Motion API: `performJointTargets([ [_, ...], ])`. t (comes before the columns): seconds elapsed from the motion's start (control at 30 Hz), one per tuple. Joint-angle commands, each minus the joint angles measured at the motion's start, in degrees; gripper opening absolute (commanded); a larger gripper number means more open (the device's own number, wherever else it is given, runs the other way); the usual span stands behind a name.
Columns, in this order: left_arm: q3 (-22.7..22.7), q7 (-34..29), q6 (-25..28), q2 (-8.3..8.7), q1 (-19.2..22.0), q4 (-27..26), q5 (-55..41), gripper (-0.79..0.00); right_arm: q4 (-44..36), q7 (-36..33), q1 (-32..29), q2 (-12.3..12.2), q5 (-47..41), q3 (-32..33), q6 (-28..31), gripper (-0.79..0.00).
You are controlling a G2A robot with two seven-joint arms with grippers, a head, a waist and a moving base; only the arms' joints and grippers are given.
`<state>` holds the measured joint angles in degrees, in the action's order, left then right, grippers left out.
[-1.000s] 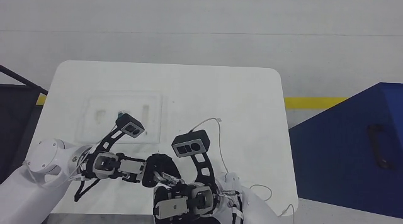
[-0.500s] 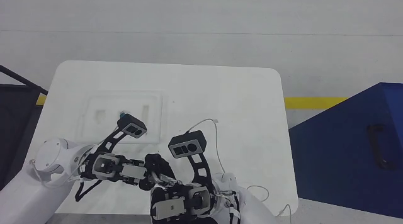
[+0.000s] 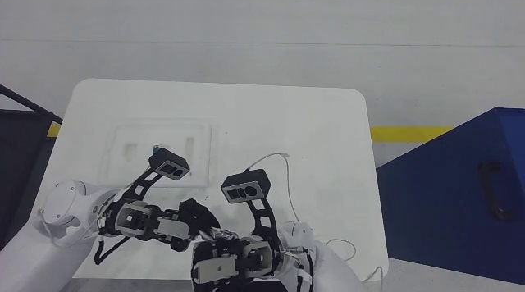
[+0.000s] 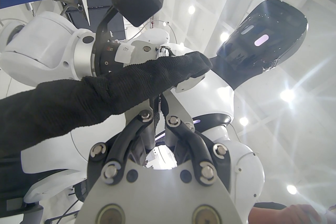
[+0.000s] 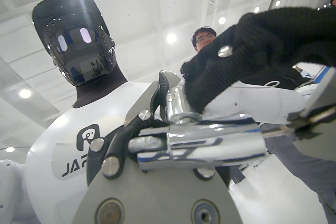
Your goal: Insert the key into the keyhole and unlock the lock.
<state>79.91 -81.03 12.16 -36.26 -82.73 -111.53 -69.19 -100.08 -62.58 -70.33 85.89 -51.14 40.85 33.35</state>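
My right pincer (image 5: 172, 100) clamped the chrome lock (image 5: 210, 141), its body lying crosswise above the near edge of the tabletop (image 3: 287, 128). My left pincer (image 5: 307, 118), just beside, pinched the key (image 5: 275, 131), blade in line with that long axis, tip at the lock's end face.

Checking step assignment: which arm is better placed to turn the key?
Left. The left gripper appears to hold the key at the end of the padlock; the right gripper is clamped on its body, bracing it.
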Motion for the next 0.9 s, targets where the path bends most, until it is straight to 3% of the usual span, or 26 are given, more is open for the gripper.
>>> performJointTargets([
  [0.0,0.62,-0.12,-0.17,-0.13,-0.50,-0.21,0.13,-0.785,-0.40,0.99,-0.33,-0.21,2.80,0.68,-0.46,-0.785],
  [0.4,4.10,-0.30,-0.76,-1.04,-3.61,-0.90,0.46,-0.785,-2.75,2.51,-2.79,-1.19,7.87,2.44,-3.54,-0.785],
  [0.43,4.40,-0.30,-0.73,-1.13,-3.80,-0.93,0.50,-0.785,-2.88,2.54,-2.93,-1.23,7.92,2.49,-3.61,-0.723],
  [0.47,4.66,-0.39,-0.76,-1.21,-3.98,-0.99,0.55,-0.785,-3.05,2.58,-3.06,-1.28,7.93,2.57,-3.70,-0.505],
  [0.5,4.91,-0.37,-0.79,-1.29,-4.17,-1.00,0.56,-0.785,-3.21,2.58,-3.16,-1.33,7.96,2.66,-3.80,-0.339],
  [0.53,5.14,-0.35,-0.85,-1.37,-4.35,-1.07,0.64,-0.785,-3.36,2.48,-3.23,-1.38,8.01,2.72,-3.86,0.000],
  [0.87,7.00,-0.61,-1.49,-2.23,-5.57,-1.73,1.01,-0.785,-3.66,3.41,-3.41,-1.83,11.21,3.13,-6.17,0.000],
])
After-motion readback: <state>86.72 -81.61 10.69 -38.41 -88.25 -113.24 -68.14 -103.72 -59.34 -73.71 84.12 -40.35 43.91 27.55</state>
